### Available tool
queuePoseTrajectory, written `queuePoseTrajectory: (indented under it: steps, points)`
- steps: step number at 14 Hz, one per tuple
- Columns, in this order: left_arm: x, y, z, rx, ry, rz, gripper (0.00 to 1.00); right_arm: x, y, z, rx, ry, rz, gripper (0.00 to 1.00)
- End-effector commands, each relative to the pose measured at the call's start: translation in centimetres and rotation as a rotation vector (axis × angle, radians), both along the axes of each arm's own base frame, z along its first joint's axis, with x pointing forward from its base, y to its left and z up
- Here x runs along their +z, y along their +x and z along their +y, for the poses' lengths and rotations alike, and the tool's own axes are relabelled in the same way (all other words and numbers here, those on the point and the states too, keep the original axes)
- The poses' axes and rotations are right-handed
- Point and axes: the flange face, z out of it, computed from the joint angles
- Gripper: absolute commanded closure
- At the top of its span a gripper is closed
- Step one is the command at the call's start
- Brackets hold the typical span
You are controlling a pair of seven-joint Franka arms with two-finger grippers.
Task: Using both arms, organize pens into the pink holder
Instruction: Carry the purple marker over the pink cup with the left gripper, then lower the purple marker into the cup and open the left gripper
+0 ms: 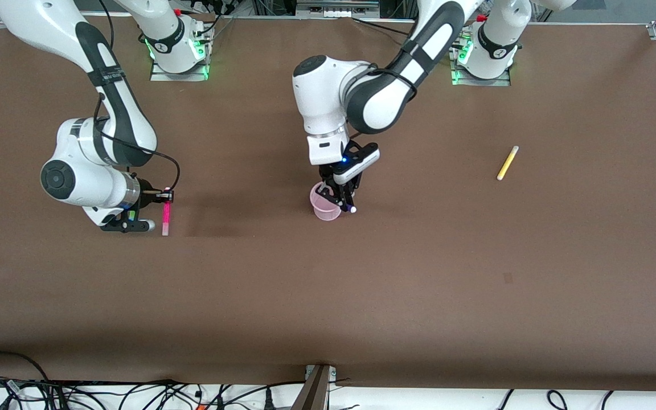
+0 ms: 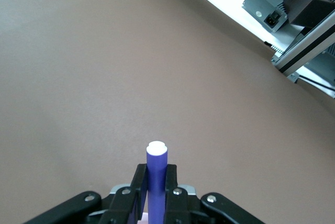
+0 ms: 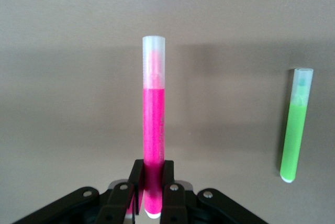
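The pink holder (image 1: 324, 208) stands upright mid-table. My left gripper (image 1: 341, 197) hangs right over it, shut on the dark purple pen (image 2: 156, 174); the pen's pale tip (image 1: 353, 209) pokes out just past the holder's rim, toward the left arm's end. My left gripper (image 2: 156, 176) clamps the pen on both sides. At the right arm's end, my right gripper (image 1: 164, 197) is lifted over the table and shut on the magenta pen (image 1: 165, 219). The right wrist view shows my right gripper (image 3: 153, 170) pinching the magenta pen (image 3: 154, 124) near one end. A green pen (image 3: 296, 124) lies beside it.
A yellow pen (image 1: 507, 163) lies alone on the brown table toward the left arm's end, well away from the holder. Both arm bases (image 1: 179, 40) stand along the table's edge farthest from the front camera. Cables run along the nearest edge.
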Motion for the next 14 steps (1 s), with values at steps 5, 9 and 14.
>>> queuePoseTrajectory:
  steps: [5,9,14]
  points:
    - [-1.5,-0.3,-1.5,-0.004,0.067,-0.046,1.00,1.2,2.3,1.4,-0.040,0.056,0.092,0.92]
    - [-1.5,-0.4,-1.9,0.005,0.071,-0.050,0.98,0.9,2.2,1.4,-0.037,0.058,0.097,0.92]
    - [-0.9,0.1,-1.7,0.021,0.081,-0.058,0.19,0.5,2.2,1.4,-0.036,0.058,0.103,0.92]
